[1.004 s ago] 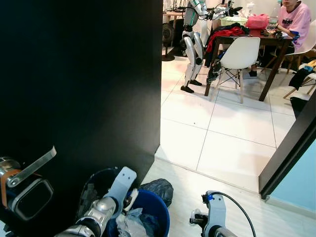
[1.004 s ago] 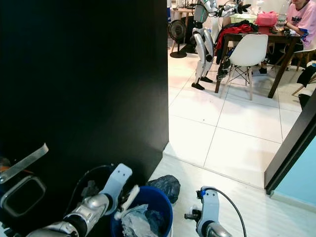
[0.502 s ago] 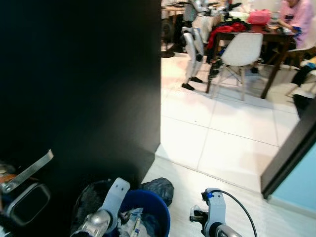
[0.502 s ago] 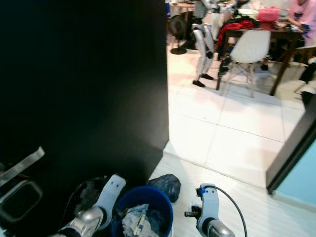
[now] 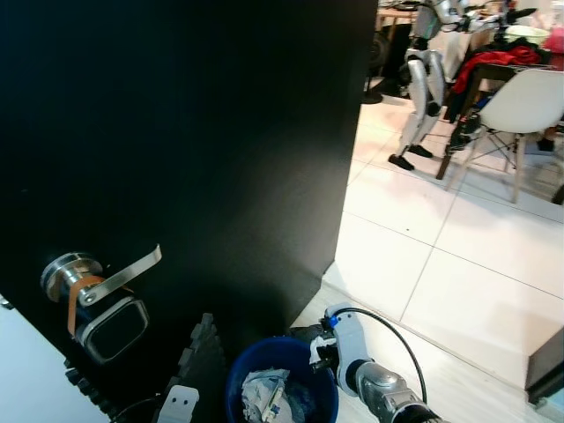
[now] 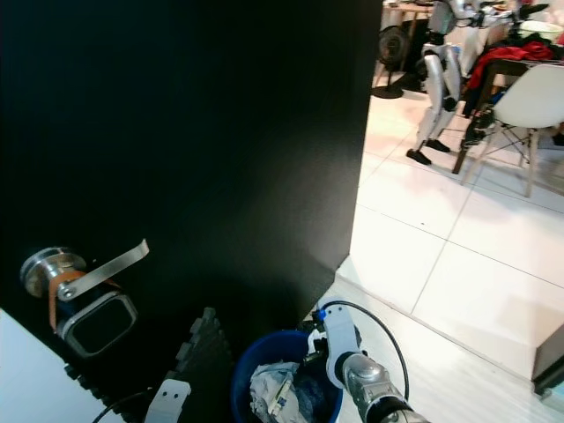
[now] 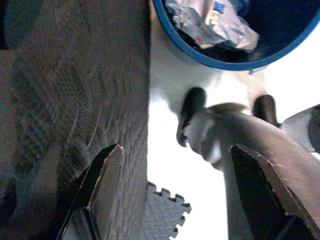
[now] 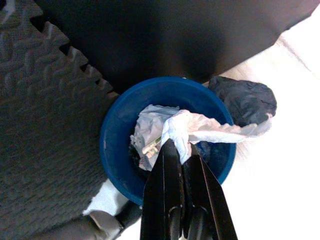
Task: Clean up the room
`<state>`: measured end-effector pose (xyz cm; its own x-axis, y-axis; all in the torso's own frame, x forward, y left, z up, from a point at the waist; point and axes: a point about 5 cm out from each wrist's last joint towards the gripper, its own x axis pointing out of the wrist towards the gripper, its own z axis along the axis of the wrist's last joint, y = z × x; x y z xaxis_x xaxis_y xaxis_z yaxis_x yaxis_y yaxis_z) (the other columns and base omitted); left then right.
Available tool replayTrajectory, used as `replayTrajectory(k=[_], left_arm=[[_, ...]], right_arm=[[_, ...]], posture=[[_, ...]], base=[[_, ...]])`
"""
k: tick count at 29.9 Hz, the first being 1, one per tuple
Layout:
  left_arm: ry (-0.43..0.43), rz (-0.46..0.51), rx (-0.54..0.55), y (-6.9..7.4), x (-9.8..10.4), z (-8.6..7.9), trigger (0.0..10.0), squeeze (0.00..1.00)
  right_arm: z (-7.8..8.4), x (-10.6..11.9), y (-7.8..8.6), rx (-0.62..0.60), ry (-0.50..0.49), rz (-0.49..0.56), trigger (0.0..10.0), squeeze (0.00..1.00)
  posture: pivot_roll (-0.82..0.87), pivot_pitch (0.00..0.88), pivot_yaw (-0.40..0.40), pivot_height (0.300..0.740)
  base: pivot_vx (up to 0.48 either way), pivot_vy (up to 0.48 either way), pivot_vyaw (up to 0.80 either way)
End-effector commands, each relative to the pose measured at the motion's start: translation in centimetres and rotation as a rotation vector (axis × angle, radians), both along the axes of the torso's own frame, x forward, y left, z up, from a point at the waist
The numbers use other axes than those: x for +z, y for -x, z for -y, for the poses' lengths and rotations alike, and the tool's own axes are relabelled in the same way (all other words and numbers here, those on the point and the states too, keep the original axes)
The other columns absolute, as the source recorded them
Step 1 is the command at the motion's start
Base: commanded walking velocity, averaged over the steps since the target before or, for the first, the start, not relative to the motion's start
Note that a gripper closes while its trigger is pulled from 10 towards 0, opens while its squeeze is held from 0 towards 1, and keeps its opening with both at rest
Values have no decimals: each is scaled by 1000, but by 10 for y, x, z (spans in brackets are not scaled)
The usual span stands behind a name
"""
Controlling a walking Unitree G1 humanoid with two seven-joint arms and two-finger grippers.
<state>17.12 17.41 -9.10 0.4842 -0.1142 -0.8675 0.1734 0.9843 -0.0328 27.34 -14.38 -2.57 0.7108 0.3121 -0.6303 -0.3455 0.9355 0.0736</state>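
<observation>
A blue bin (image 8: pixel 117 130) stands on the floor at the foot of a black door, filled with crumpled paper and wrappers. My right gripper (image 8: pixel 177 150) hangs just above it, shut on a crumpled white tissue (image 8: pixel 200 127) that trails over the rim. In the eye views the right arm (image 5: pixel 357 374) reaches down to the bin (image 5: pixel 238 388) from its right side. My left gripper (image 7: pixel 176 147) is open and holds nothing; it is low beside the bin (image 7: pixel 280 50), next to an upright grey foam mat (image 7: pixel 75 100).
The black door (image 5: pixel 220 132) with a silver lever handle (image 5: pixel 110 280) stands close on the left. A dark plastic bag (image 8: pixel 245 97) lies behind the bin. Beyond the doorway are white tiles (image 5: pixel 458 256), another humanoid robot (image 5: pixel 423 62) and a white chair (image 5: pixel 524 106) at a table.
The camera has swung toward the door, so the handle sits higher. My left arm has dropped back from over the bin. The right arm has moved in to the bin's rim.
</observation>
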Motion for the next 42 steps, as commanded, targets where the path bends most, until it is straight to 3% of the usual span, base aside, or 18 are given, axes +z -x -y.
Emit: replayTrajectory(k=[1,10,17,22,27,32,33,34,42], left_arm=[[-25,1,-7,-2,2,-9,10000,0],[-17,17,-21,-6,4,-8,10000,0],[-15,12,-41,-5,3,-7,10000,0],[-1,-3,-54,-3,2,-7,10000,0],[-21,-13,-66,-2,2,-9,10000,0],[-21,-6,-13,-2,2,-11,10000,0],[-22,-6,-15,-2,2,-11,10000,0],[-20,-7,-16,-2,2,-10,10000,0],[-22,-15,-25,0,1,-9,10000,0]], right_arm=[[-5,2,-3,9,18,-3,10000,0],[-10,10,-13,-27,11,31,10000,0],[-3,13,-19,-80,168,53,10000,0],[14,15,-23,-153,328,44,10000,0],[18,13,-21,-136,389,18,10000,0],[9,9,-17,-125,308,-22,10000,0],[-2,8,-16,-92,228,-31,10000,0],[-8,7,-15,-62,212,-40,10000,0],[-23,5,-13,35,240,-58,10000,0]], posture=[[79,3,5,740],[87,9,9,740],[92,19,8,740],[95,23,10,740],[93,24,12,740],[95,26,8,740],[95,26,8,740],[95,26,8,740],[97,29,5,740]], base=[[0,0,794],[0,0,792],[0,0,0],[0,-67,0],[0,-435,0],[0,-178,0],[0,0,0],[0,0,0],[0,0,0]])
